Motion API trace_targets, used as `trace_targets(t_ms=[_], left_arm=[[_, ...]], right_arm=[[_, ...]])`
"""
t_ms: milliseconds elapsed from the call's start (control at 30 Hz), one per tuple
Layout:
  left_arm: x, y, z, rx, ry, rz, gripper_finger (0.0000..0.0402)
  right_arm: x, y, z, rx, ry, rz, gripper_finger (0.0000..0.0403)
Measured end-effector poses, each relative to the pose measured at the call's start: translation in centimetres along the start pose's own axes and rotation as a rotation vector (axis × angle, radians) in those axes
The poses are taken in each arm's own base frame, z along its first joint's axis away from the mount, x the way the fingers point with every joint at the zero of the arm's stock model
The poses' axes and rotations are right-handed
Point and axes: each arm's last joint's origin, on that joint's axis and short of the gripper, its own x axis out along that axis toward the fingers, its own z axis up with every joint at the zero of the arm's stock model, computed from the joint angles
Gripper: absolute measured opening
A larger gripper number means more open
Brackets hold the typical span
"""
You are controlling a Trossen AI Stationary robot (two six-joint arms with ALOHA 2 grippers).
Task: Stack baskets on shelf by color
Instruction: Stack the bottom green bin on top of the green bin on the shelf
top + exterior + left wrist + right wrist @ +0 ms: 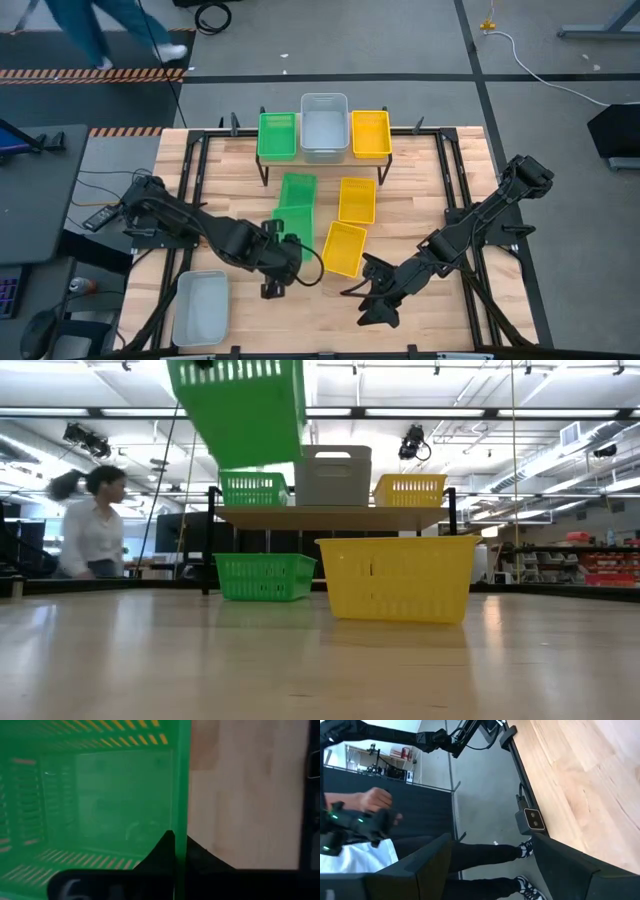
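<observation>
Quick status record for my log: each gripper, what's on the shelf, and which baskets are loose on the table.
left gripper: shut on the wall of a green basket, lifted off the table
right gripper: open, empty, near the table's front edge
shelf: one green basket, one grey basket, one yellow basket, side by side
loose yellow baskets: two, and, mid-table
loose grey basket: front left corner

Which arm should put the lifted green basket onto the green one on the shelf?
Left. Its gripper is shut on the lifted green basket; the right gripper sits open and empty by the near edge.
</observation>
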Motion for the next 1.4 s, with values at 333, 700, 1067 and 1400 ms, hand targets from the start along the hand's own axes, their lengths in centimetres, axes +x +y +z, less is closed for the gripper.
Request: trace_targets(t_ms=[333, 700, 1067, 1400], left_arm=[[-4.3, 3.3, 0.1, 0.07, 0.078, 0.218, 0.0001], [-5.4, 9.7, 0.9, 0.104, 0.099, 0.344, 0.0003], [-9.1, 18.9, -0.8, 0.036, 0.057, 0.235, 0.0003], [-7.9, 24.2, -0.8, 0.049, 0.033, 0.205, 0.0004]], right_arm=[[0.0, 0.0, 0.1, -0.032, -0.001, 0.0, 0.0283], [0.0, 0.0, 0.1, -0.026, -0.001, 0.0, 0.0283], [0.0, 0.0, 0.1, -0.012, -0.014, -0.005, 0.0283], [0.0, -0.1, 0.1, 0.006, -0.028, -0.017, 0.0283]])
